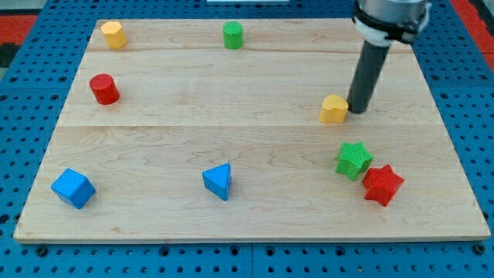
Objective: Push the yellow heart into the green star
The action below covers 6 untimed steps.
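Observation:
The yellow heart lies at the view's right of centre on the wooden board. The green star lies below it and slightly to the right, apart from it. My tip stands on the board right beside the heart's right edge, touching or nearly touching it. The dark rod rises from there toward the view's top right.
A red star touches the green star's lower right. A blue triangle and blue cube lie along the bottom. A red cylinder, yellow block and green cylinder lie toward the top and left.

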Available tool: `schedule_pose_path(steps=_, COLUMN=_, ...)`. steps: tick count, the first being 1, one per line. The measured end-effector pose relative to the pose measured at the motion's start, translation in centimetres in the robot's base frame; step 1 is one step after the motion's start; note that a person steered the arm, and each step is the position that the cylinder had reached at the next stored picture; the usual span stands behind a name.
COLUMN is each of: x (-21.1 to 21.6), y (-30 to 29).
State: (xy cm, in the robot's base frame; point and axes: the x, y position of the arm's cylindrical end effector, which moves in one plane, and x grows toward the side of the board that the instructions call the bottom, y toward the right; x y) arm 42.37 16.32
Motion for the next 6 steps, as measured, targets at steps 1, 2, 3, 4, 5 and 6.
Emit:
schedule_pose_path(steps=1, x=-3.2, y=-1.3)
schedule_pose_path(steps=2, x=-5.8, y=-3.0)
schedule_pose_path(steps=3, x=-2.7, y=-6.9)
schedule_pose_path(steps=4, x=0.0, y=-3.3)
schedule_pose_path(steps=5, x=2.0, y=-2.2)
schedule_pose_path(steps=6, x=2.1, y=-2.3)
